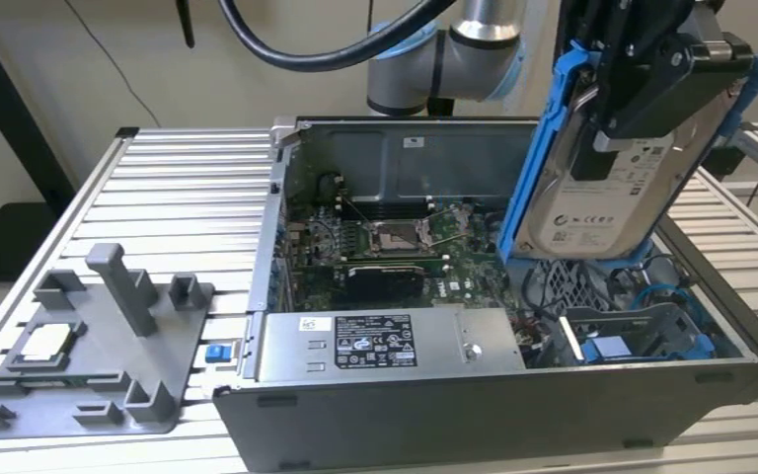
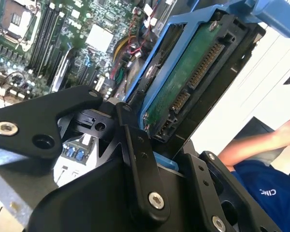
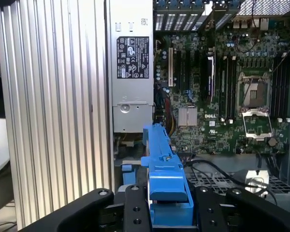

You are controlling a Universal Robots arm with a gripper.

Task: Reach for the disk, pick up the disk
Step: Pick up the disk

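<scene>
In the exterior view, a grey fixture sits on the ribbed tabletop at about eight o'clock, just beside the open computer case. Inside the case, the grey power supply box lies nearest, the motherboard behind it. At two o'clock, the gripper is clamped on the disk, which hangs upright in its blue bracket above the case, clear of the drive bay.
</scene>
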